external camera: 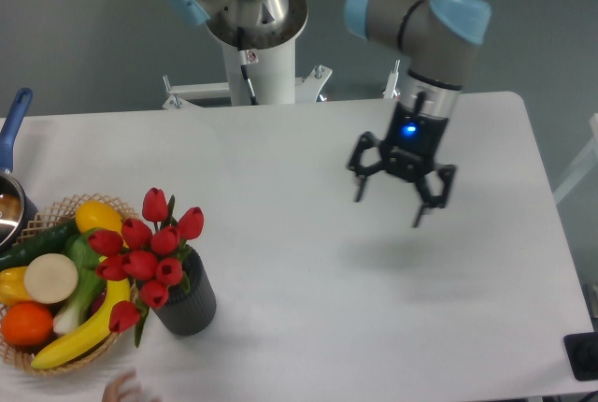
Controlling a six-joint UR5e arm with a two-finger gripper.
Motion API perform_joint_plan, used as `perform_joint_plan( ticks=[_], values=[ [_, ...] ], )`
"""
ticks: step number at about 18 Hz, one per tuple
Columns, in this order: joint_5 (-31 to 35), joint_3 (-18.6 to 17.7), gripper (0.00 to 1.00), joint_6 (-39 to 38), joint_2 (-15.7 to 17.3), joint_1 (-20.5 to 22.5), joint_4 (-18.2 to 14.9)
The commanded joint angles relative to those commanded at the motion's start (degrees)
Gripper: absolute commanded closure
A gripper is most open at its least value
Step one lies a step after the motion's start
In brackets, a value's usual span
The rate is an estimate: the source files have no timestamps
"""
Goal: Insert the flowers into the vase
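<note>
The flowers (149, 251), a bunch of red tulip buds with green stems, stand in the vase (188, 304), a short dark grey ribbed cylinder at the front left of the table. The buds spread wider than the vase mouth and lean left over the basket. My gripper (391, 204) hangs above the table's right half, far to the right of the vase. Its fingers are spread apart and hold nothing.
A wicker basket (56, 208) of fruit and vegetables sits just left of the vase, touching it or nearly so. A steel pot with a blue handle (13, 131) is at the left edge. The robot base (260, 56) stands behind the table. A pale blurred shape (126, 388) shows at the front edge.
</note>
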Motion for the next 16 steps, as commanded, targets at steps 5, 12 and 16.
perform_joint_plan(
  ticks=[5,12,16],
  values=[
    [3.20,-1.23,0.00,0.00,-0.09,0.18,-0.26],
    [7.68,-2.90,0.00,0.00,0.09,0.79,-0.26],
    [8.39,-2.90,0.00,0.00,0.17,0.79,-0.26]
  ],
)
